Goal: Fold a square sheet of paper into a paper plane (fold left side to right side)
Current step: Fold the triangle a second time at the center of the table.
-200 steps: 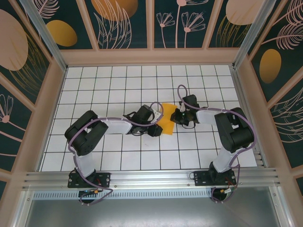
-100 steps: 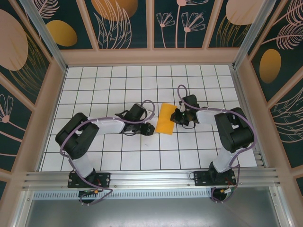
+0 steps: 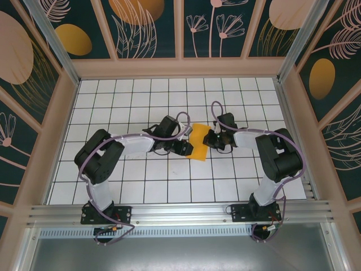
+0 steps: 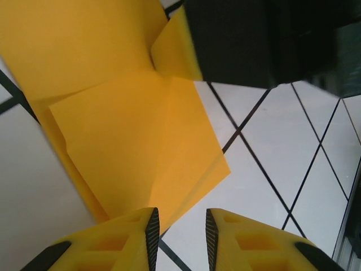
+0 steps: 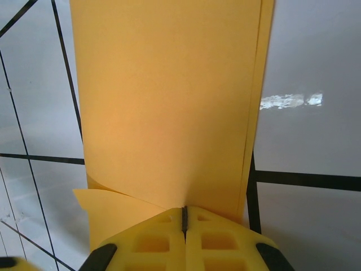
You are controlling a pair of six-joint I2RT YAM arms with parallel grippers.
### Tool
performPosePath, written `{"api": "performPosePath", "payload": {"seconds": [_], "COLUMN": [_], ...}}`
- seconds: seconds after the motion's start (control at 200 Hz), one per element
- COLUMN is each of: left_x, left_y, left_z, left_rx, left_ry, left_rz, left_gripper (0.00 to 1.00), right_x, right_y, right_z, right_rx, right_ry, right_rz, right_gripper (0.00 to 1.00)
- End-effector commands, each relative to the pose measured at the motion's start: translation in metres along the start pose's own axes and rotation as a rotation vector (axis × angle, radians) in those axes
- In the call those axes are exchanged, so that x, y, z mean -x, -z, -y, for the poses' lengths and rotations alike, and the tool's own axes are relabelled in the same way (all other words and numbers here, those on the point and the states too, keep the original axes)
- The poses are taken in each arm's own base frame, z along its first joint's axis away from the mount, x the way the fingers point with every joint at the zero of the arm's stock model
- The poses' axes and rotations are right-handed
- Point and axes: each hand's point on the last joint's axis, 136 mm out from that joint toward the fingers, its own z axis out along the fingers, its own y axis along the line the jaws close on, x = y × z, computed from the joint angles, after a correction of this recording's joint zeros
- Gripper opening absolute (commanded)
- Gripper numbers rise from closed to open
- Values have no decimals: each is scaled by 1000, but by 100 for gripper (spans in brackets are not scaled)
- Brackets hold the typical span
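Note:
The square sheet of paper (image 3: 198, 142), orange-yellow and folded over on itself into a narrow shape, lies mid-table. In the right wrist view the paper (image 5: 169, 101) stretches away from my right gripper (image 5: 184, 217), which is shut on its near edge. In the top view the right gripper (image 3: 211, 139) sits at the sheet's right side and my left gripper (image 3: 186, 148) at its left side. The left wrist view has the paper (image 4: 135, 141) with creases and a raised flap. The left gripper (image 4: 180, 228) is open, and the sheet's corner reaches just beside its left fingertip (image 4: 150, 223).
White tiled floor (image 3: 169, 101) with black grid lines, fenced by wooden walls (image 3: 180, 68) with a floral print. The right gripper's black body (image 4: 248, 39) is close in front of the left wrist camera. An aluminium rail (image 3: 180, 213) runs along the near edge.
The left gripper drew back to the left from the paper half a second ago, then came back to its left edge. The right gripper stayed shut on the paper.

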Motion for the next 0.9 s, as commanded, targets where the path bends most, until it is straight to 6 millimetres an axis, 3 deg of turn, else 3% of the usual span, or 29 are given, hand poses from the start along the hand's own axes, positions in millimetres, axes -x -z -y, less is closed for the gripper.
{"api": "performPosePath", "payload": {"seconds": [0.0, 0.135, 0.3, 0.435, 0.606, 0.896], "left_x": [0, -16, -35, -38, -37, -39], "left_y": [-9, -16, -19, -19, -19, -20], "left_z": [5, -12, -25, -29, -31, -41], "left_rx": [-53, -3, 36, 55, 70, 119], "left_ry": [6, 29, 52, 55, 54, 60], "left_rz": [-20, -56, -95, -101, -97, -107], "left_gripper": [31, 31, 31, 31, 31, 30], "right_x": [-5, 2, 18, 7, -25, -29], "right_y": [2, 11, 39, 47, 28, -5], "right_z": [9, -4, -25, -40, -57, -60], "right_rx": [-62, -31, -27, 10, 84, 72], "right_ry": [0, 22, 69, 78, 57, 52], "right_rz": [-15, 4, 60, 49, -22, -74], "right_gripper": [6, 6, 6, 6, 4, 4]}}
